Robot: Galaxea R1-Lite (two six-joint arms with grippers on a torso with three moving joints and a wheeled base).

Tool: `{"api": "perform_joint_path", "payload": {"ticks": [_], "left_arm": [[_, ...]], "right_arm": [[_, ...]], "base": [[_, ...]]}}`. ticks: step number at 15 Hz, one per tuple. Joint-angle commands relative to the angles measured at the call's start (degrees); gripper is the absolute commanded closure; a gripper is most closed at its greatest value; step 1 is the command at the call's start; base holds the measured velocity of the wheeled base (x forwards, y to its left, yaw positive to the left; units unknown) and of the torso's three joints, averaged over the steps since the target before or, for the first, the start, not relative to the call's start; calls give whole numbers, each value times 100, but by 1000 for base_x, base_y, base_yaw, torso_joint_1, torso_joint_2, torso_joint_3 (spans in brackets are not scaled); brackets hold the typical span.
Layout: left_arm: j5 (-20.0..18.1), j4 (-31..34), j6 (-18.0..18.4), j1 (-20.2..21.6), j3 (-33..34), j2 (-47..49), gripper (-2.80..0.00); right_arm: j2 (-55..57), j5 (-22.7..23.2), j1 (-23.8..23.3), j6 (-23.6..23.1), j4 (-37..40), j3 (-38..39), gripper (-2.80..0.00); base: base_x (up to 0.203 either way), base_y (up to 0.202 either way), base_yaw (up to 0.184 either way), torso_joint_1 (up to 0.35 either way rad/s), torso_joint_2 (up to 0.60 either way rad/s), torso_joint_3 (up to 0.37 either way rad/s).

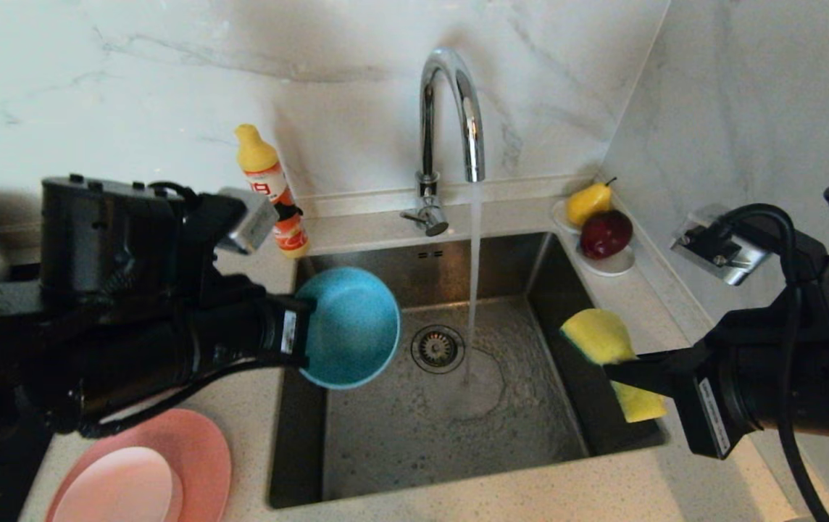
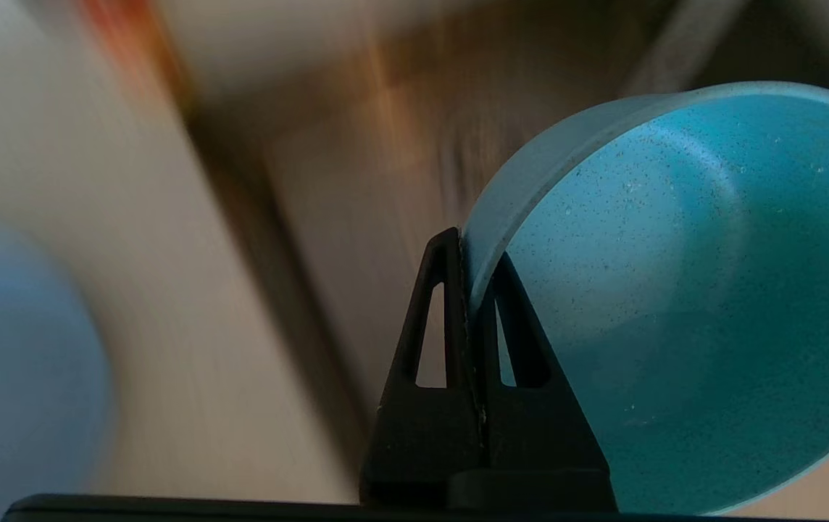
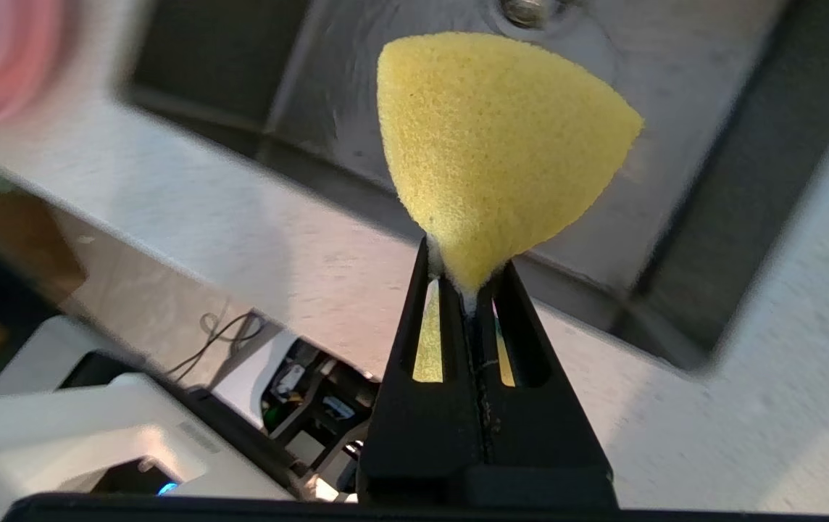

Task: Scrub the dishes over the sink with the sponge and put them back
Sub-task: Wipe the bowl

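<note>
My left gripper (image 1: 300, 330) is shut on the rim of the teal bowl (image 1: 353, 326), which hangs tilted on its side over the left part of the sink (image 1: 422, 435). In the left wrist view the gripper (image 2: 474, 254) pinches the bowl (image 2: 682, 290) at its rim. At the sink's right edge my right gripper (image 1: 611, 370) is shut on the folded yellow sponge (image 1: 606, 341); in the right wrist view the gripper (image 3: 469, 272) squeezes the sponge (image 3: 494, 138). A small pale pink dish (image 1: 121, 489) lies on the salmon-pink plate (image 1: 201, 449) on the counter, front left.
Water runs from the chrome tap (image 1: 451, 109) onto the basin floor beside the drain strainer (image 1: 438, 348). A yellow and orange detergent bottle (image 1: 269, 188) stands behind the left arm. A white dish with a pear and a red apple (image 1: 603, 232) sits at the back right.
</note>
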Motion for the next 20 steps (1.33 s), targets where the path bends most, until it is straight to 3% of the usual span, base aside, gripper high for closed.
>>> {"api": "perform_joint_path", "payload": {"ticks": [1, 4, 7, 11, 13, 16, 18, 20], "left_arm": [[-42, -165, -163, 0, 422, -250, 0], [-50, -375, -200, -78, 605, -203, 0], [140, -506, -398, -723, 633, 178, 0], [1057, -1853, -543, -1006, 658, 786, 0], [1515, -2055, -536, -1173, 612, 991, 0], [1829, -2133, -535, -1362, 545, 1079, 0], [2237, -2579, -515, -1423, 427, 1264, 0], [2365, -2801, -500, -1485, 343, 1299, 0]], "right_arm": [[-63, -9, 265, 2, 12, -83, 0], [-23, 12, 425, -7, 12, -101, 0], [387, 34, 701, -7, 32, -206, 0], [1056, 84, 1089, 29, 375, -1067, 0], [1314, 98, 1242, 317, 500, -1512, 0], [1614, 393, 1301, 756, 846, -1972, 0], [1777, 522, 1301, 954, 947, -2311, 0], [2028, 646, 1296, 1246, 1267, -2753, 0]], "base": [[0, 0, 0, 0, 0, 0], [0, 0, 0, 0, 0, 0], [0, 0, 0, 0, 0, 0], [0, 0, 0, 0, 0, 0], [0, 0, 0, 0, 0, 0], [0, 0, 0, 0, 0, 0], [0, 0, 0, 0, 0, 0], [0, 0, 0, 0, 0, 0]]}}
